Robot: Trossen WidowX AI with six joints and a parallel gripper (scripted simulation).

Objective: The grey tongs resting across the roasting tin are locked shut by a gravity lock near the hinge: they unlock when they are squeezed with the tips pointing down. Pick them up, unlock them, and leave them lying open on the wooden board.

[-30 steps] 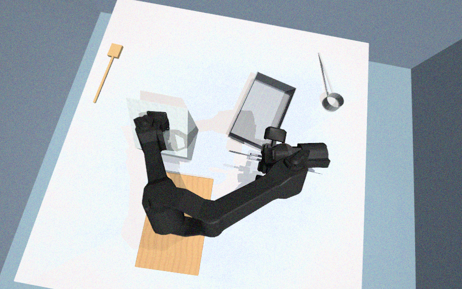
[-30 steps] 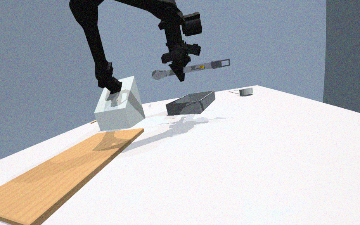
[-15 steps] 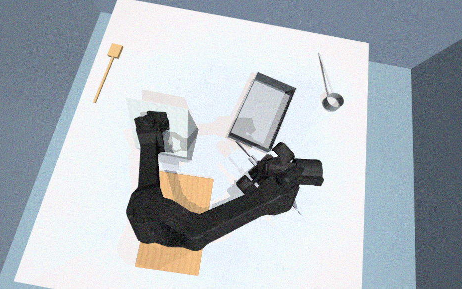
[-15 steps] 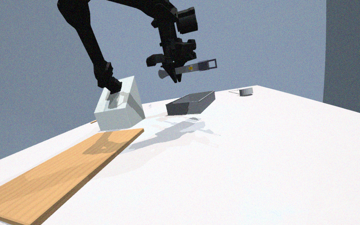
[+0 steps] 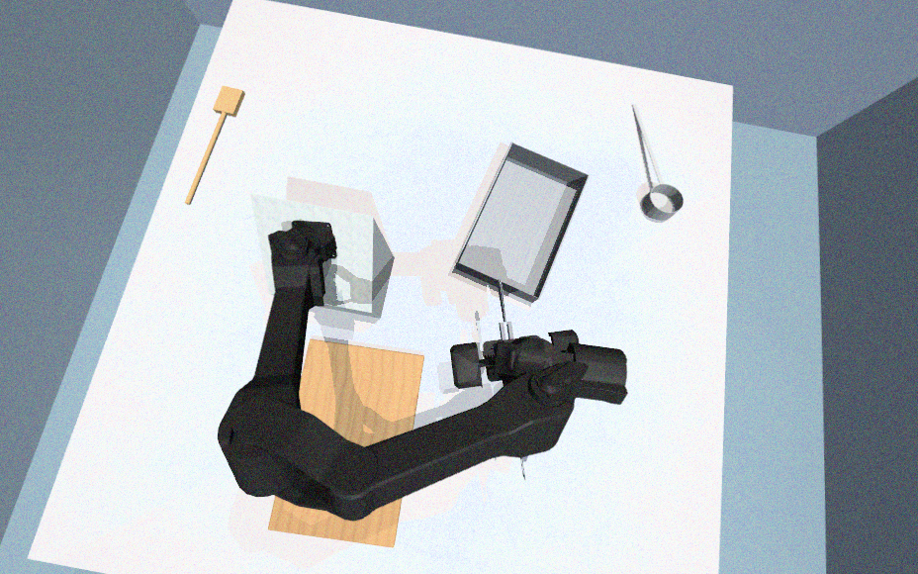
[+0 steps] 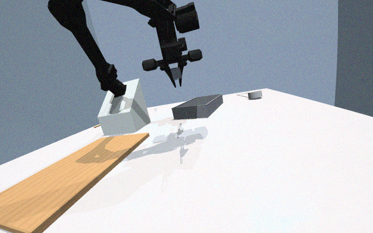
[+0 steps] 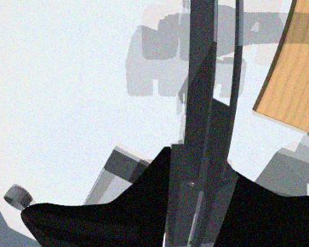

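Note:
My gripper is shut on the grey tongs and holds them in the air, off the roasting tin. In the top view one end of the tongs points toward the near wall of the dark roasting tin. In the exterior view they show nearly end-on between my fingers. In the wrist view their two arms run close together. The arm hides much of them, and the lock cannot be made out. The wooden board lies to the left of the gripper in the top view.
A pale box stands at the arm's base, behind the board. A grey round pan lies beyond the tin on the right. A wooden spatula lies near the left table edge.

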